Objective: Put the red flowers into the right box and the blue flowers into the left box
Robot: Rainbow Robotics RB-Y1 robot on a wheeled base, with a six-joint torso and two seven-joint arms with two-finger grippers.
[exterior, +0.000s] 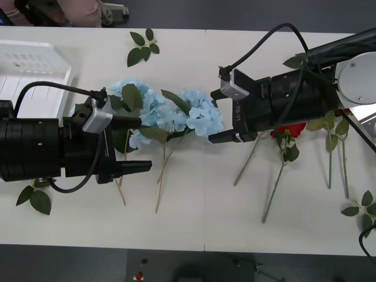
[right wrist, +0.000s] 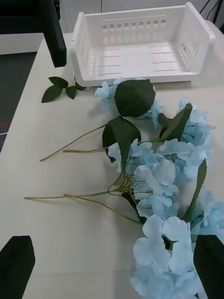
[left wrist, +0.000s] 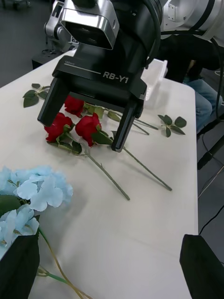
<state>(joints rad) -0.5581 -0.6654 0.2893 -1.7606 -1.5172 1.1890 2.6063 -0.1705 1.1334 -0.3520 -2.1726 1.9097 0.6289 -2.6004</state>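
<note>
Both hands hover open and empty over the white counter (exterior: 188,229), the right hand (exterior: 215,115) at 3 o'clock and the left hand (exterior: 141,145) at 9 o'clock of the blue flowers (exterior: 170,111), with the red flowers (left wrist: 74,122) beneath the right hand and the left box (exterior: 35,73) at 10 o'clock.

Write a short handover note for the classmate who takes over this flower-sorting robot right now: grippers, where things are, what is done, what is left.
Left gripper: open, holding nothing, at the left side of the blue flowers.
Right gripper: open, holding nothing, at the right end of the blue flowers, pointing toward the left box.
Blue flowers: all in one pile mid-table, none boxed.
Red flowers: lying on the table beneath the right arm.
Left box: holds no flowers.
Right box: its white edge shows behind the right arm; contents cannot be told.
Done: no blue flowers sorted yet.
Left: blue flowers to the left box, red ones to the right box.
</note>
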